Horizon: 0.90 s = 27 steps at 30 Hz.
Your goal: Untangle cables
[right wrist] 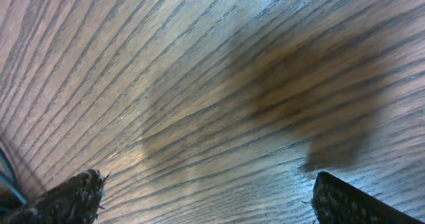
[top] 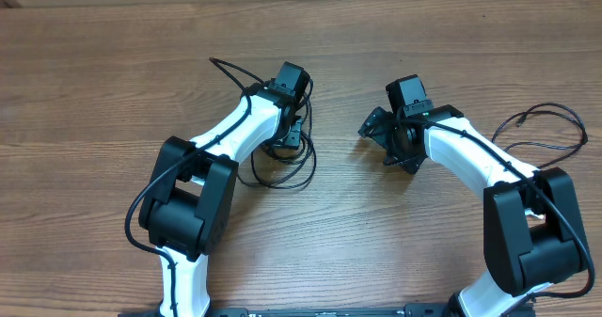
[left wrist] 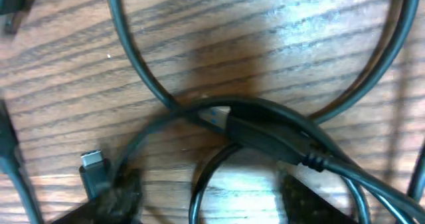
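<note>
1. Overhead view: a wooden table [top: 94, 72] fills the frame. My left arm [top: 226, 134] and right arm [top: 470, 157] reach up from the bottom edge, one on each side of centre.
2. The cables [top: 282, 185] I have to untangle lie left of centre as black loops, directly under the tip of my left arm. That arm is much nearer to them than my right.
3. A loose cable [top: 544, 107] lies apart near the right edge of the frame, beside my right arm and not joined to the knot.
4. My right gripper [right wrist: 206, 197] hangs over bare wood just right of centre. In its wrist view the fingers [right wrist: 66, 197] are spread wide in the two lower corners, with nothing between them.
5. My left gripper [left wrist: 207, 199] sits low over the knot. Its fingertips [left wrist: 119, 197] show at the bottom edge of its wrist view, apart and released. A thin cord runs through the gap, not pinched.
6. A thick plug body [left wrist: 265, 136] lies just above that gap, near frame centre. Its long axis slants from centre down toward the lower right, over crossing loops. I judge the fingers would need to shift up-frame and close across that slant.
7. A small metal plug tip [left wrist: 93, 163] stands at lower left, just beside the fingertip on that side.
</note>
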Motion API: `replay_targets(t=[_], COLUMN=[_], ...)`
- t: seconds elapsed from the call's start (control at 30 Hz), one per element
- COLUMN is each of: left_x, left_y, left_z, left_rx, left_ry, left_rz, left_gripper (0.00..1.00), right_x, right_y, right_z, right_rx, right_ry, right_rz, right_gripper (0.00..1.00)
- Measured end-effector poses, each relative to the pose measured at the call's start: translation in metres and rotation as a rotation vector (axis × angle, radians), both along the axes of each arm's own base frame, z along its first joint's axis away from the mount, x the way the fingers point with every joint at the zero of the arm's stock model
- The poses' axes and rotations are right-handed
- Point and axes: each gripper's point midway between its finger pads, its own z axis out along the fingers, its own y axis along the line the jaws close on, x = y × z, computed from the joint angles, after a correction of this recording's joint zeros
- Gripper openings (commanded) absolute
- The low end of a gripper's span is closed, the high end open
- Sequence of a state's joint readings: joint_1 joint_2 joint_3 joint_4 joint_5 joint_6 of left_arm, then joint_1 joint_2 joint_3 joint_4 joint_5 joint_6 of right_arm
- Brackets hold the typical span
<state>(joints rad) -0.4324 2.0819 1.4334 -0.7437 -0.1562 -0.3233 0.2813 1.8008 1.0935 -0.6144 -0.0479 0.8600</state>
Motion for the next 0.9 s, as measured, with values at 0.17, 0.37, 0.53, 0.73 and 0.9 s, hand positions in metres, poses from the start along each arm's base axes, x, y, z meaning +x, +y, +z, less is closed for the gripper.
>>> replay_targets(t=[0.17,0.37,0.53,0.73,0.9], left_x=[0.002,0.002,0.0,0.0,-0.013], left_y=[0.001,0.0,0.0,0.001,0.007], left_z=[0.001,0.001,0.0,0.0,0.006], left_rx=[0.002,0.0,0.001,0.005,0.035], left_ry=[-0.008,-0.007,-0.003,0.0,0.07], left_rz=[0.004,0.003,0.007,0.007,0.008], left_gripper=[0.99,0.57,0.47,0.4,0.45], right_x=[0.001,0.002,0.002,0.002,0.002], right_y=[0.0,0.0,0.0,0.001,0.001], right_z=[0.0,0.001,0.001,0.001,0.001], right_rx=[0.001,0.002,0.002,0.002,0.002], right_ry=[-0.004,-0.008,-0.007,-0.008,-0.009], right_rz=[0.0,0.0,0.0,0.0,0.0], right_gripper=[1.0,1.0,1.0,1.0,1.0])
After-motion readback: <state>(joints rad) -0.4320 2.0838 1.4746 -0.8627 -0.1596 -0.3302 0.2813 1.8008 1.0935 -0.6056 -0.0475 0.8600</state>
